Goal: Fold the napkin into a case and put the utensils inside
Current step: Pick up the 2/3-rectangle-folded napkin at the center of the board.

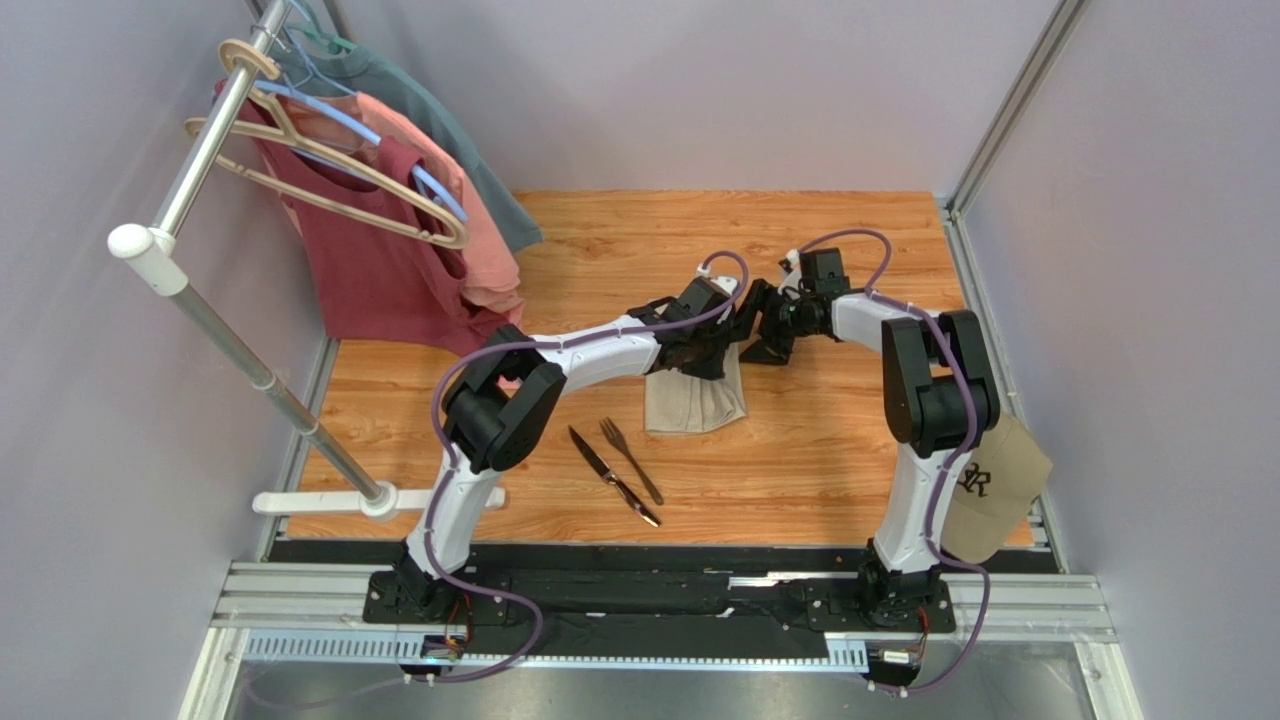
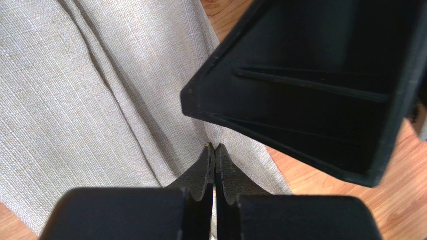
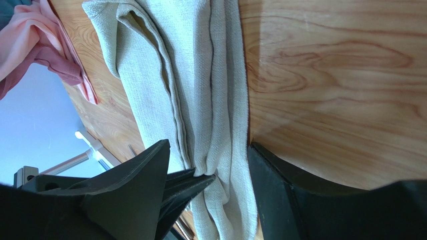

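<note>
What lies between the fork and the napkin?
Only bare wood of the table. The top view shows nothing between the fork and the napkin; the knife lies on the fork's other side.

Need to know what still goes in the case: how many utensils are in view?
2. The knife and the fork lie side by side on the table, between the napkin and the table's near edge. The napkin's folds could hide more.
</note>
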